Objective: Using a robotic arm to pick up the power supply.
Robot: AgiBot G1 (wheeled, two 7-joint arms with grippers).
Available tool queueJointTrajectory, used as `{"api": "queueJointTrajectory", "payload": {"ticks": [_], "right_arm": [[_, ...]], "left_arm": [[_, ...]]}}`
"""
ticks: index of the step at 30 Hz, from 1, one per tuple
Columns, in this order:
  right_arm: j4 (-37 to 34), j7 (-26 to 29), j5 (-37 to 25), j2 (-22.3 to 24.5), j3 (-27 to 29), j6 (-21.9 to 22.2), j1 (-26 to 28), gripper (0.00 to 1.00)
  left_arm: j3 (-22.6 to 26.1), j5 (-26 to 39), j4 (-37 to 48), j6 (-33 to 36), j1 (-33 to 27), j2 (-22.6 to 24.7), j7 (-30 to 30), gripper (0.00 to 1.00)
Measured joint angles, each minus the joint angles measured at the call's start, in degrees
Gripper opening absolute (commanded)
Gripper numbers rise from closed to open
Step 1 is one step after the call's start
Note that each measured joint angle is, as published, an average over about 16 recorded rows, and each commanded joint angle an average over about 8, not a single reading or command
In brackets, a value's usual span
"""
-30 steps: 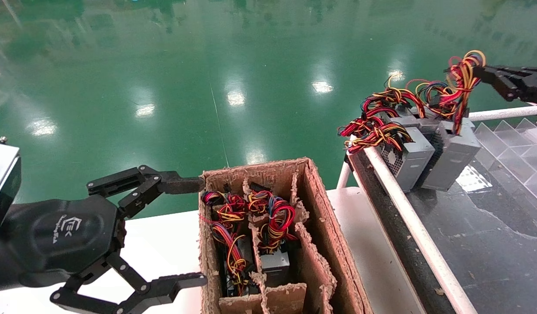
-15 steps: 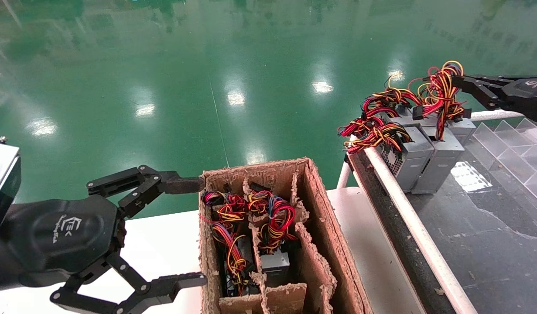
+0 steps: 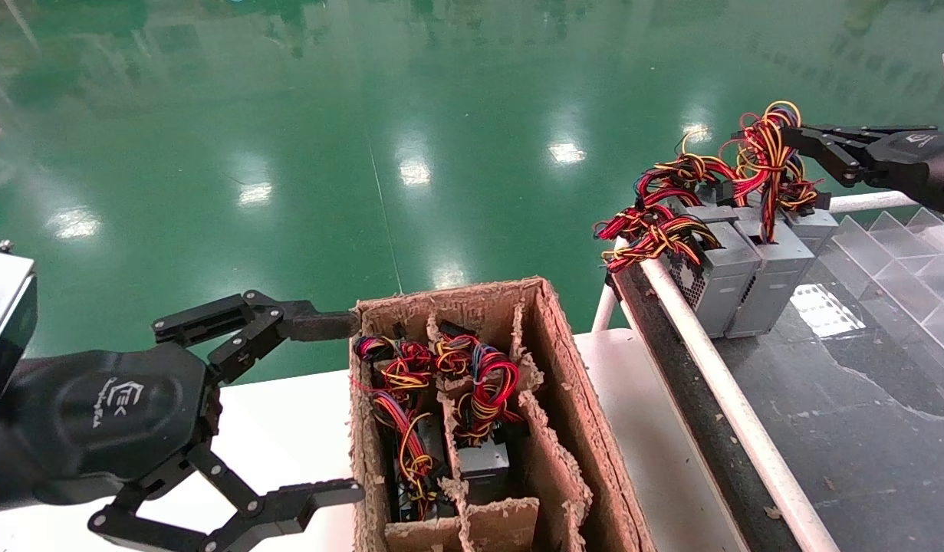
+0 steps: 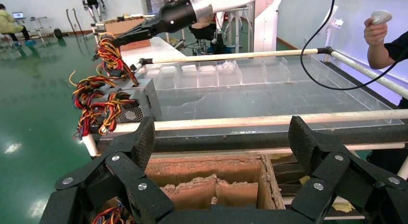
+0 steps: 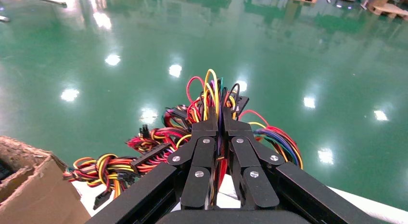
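Two black grippers frame the scene, only one of them loaded. At the far left corner of the dark conveyor surface [image 3: 863,429], the right gripper [image 3: 786,138] has its jointed fingers pinched together on the looped wire bundle [image 3: 767,149] of a power supply [image 3: 774,280]; the right wrist view shows red, yellow and black wires [image 5: 211,96] sprouting from between the closed fingertips [image 5: 207,130]. The grey metal box stands upright on the conveyor, just inside the white rail [image 3: 717,383] along its left edge, pressed against a neighbouring supply [image 3: 713,276] whose perforated vent side faces the rail. A third grey unit [image 3: 813,222] sits right behind them, partly hidden by cabling. More red and yellow leads [image 3: 652,230] spill over the rail's far end.

On the white table [image 3: 287,429], the left gripper [image 3: 318,406] hovers beside the left wall of a worn brown cardboard box [image 3: 579,414], fingers spread wide and holding nothing. Ragged dividers split the box into compartments; further supplies with coloured wire bundles [image 3: 441,376] rest in its far left cells, while the long right-hand compartment looks bare. Clear plastic dividers [image 3: 901,253] line the conveyor's right side. Glossy green floor [image 3: 364,115] stretches beyond, and the left wrist view catches a person's hand [image 4: 375,29] holding a controller.
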Motion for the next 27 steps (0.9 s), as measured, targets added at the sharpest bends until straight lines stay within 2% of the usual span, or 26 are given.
{"api": "queueJointTrajectory", "payload": {"ticks": [18, 27], "right_arm": [[0.02, 0.08, 0.07, 0.78, 0.0, -0.01, 0.3, 1.0], [4.8, 0.73, 2.84, 2.13, 1.03, -1.52, -2.45, 1.0]], "left_arm": [[0.04, -0.03, 0.0, -0.02, -0.01, -0.02, 0.02, 1.0], [0.05, -0.03, 0.03, -0.02, -0.01, -0.02, 0.04, 1.0]]}}
